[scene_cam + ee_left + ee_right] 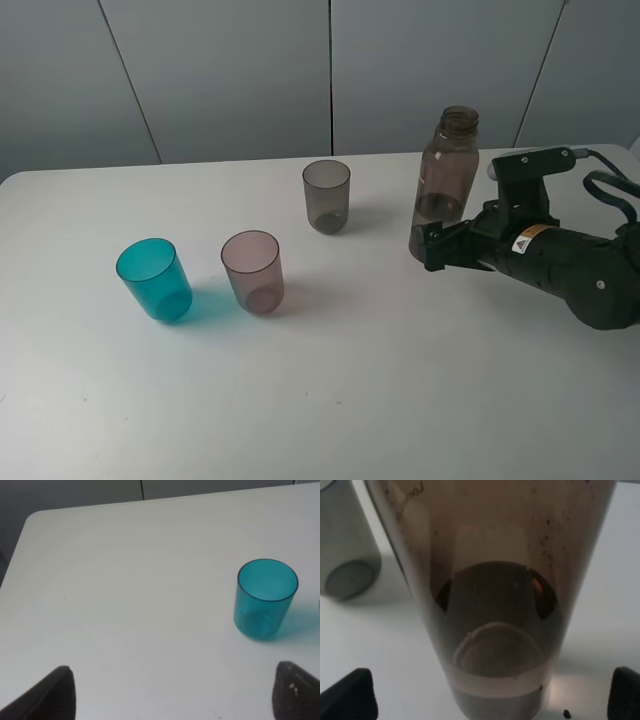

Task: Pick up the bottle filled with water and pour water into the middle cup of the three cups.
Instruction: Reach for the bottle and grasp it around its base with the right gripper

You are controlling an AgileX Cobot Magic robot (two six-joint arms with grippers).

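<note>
The right fingers [347, 697] stood wide apart, straddling the foot of the bottle [445, 170] without clamping it. The bottle was upright at about two o'clock on the bench [360, 410]. Closing so low on a tall, uncapped bottle risked tipping it and slopping water. The middle cup [252, 268] sat at its eight o'clock. The grey cup [327, 195], at nine o'clock, lay nearer the carry path and could be clipped. The teal cup [153, 278] sat beyond. The left fingers [52, 695] hung apart, empty.
</note>
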